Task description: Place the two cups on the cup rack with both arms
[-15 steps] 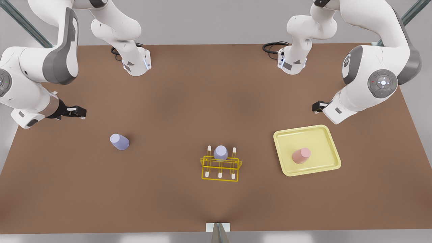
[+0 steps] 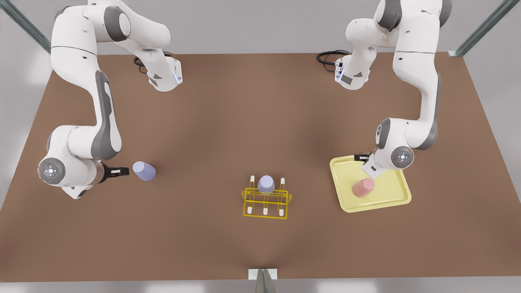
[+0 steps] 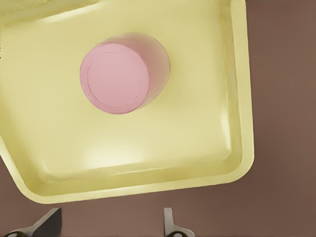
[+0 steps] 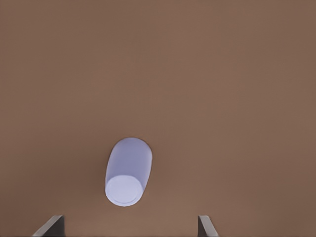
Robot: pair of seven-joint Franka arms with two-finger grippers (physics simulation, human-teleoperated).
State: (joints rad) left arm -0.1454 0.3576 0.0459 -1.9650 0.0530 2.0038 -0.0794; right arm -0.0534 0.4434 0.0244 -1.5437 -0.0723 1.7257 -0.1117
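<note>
Lavender cup (image 2: 144, 171) upside down on bare table, front view's left; right gripper (image 2: 122, 171) beside it, fingers spread wide. Rack (image 2: 266, 200) centre, look-alike cup (image 2: 265, 184) on peg. Pink cup (image 2: 363, 187) inverted in tray (image 2: 397, 198); left gripper (image 3: 111, 226) above, wide. Cups likely light, rigid, slick: grip mid-wall.

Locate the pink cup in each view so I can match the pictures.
Front view: pink cup stands on the pale yellow tray, at the front view's right.
Left wrist view: same cup, seen from above, on the tray.
Right wrist view: not in it.
Shared landmark: the tray.
</note>
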